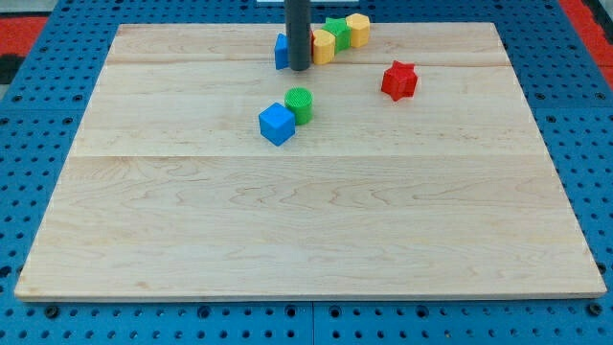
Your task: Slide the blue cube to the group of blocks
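Wooden board (316, 220) on blue pegboard (38, 115): blue cube (276, 124) touches green cylinder (300, 103); my tip (299, 68), fingerless, stands among the top cluster; red star block (399, 80) apart.

Two blue blocks (277, 124) (282, 52), two green (300, 103) (336, 31), two yellow (324, 46) (358, 30), two red.

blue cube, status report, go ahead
My tip at the view's top, against the block group, away from the blue cube. Cube mid-board, not yet at the group. Green cylinder touching it on the group side, partly in the way.
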